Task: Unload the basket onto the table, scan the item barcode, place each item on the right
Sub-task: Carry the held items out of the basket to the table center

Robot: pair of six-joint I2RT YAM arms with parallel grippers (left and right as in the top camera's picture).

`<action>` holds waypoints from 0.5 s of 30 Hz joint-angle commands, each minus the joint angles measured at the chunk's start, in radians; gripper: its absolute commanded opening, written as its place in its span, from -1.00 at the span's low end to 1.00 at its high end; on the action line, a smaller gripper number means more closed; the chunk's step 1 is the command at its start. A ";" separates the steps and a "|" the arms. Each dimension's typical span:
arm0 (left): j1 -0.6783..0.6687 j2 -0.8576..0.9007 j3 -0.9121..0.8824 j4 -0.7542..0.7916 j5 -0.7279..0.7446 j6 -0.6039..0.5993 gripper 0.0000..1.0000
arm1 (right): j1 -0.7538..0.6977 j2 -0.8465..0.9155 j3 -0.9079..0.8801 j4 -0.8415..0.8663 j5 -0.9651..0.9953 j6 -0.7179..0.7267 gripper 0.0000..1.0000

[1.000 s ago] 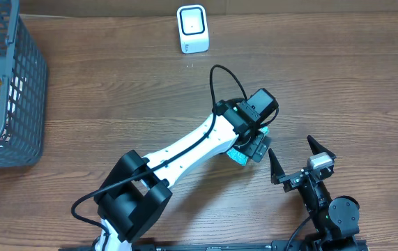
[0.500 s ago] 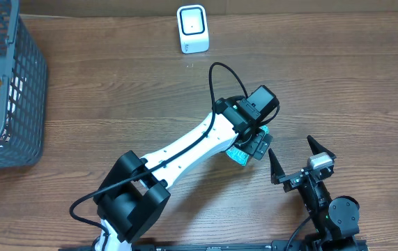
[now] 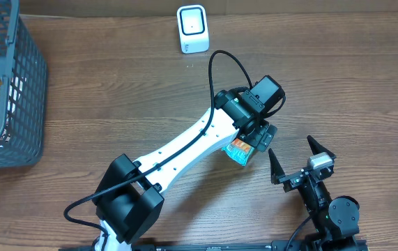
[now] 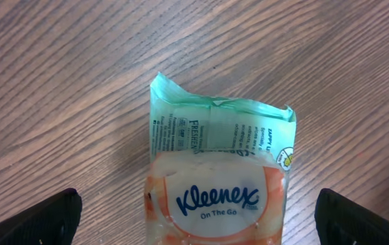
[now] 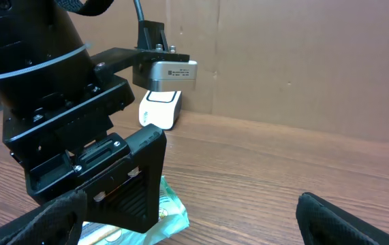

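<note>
A: Looks straight down on a tissue pack, lying flat on the wooden surface.
B: Reads "Kleenex On The Go"?
A: Yes, in blue on a white oval, with orange around it. Ends at the top in a crimped green seal, small print just below. Runs off the bottom edge.
B: And the left pincer?
A: Spread wide. Shows only dark fingertips in the two bottom corners, clear of the pack on either side.

Green-and-orange Kleenex tissue pack flat on the table, label up; white upright scanner well apart.
</note>
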 commanded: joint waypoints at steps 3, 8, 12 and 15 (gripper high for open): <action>0.003 -0.024 -0.015 0.003 0.007 0.019 1.00 | 0.002 -0.006 -0.010 0.003 -0.004 0.004 1.00; 0.004 -0.024 -0.076 0.033 0.007 0.019 0.96 | 0.002 -0.006 -0.010 0.003 -0.004 0.004 1.00; 0.004 -0.024 -0.098 0.036 0.006 0.019 0.56 | 0.002 -0.006 -0.010 0.003 -0.004 0.004 1.00; 0.005 -0.024 -0.097 0.045 0.006 0.020 0.46 | 0.002 -0.006 -0.010 0.003 -0.003 0.004 1.00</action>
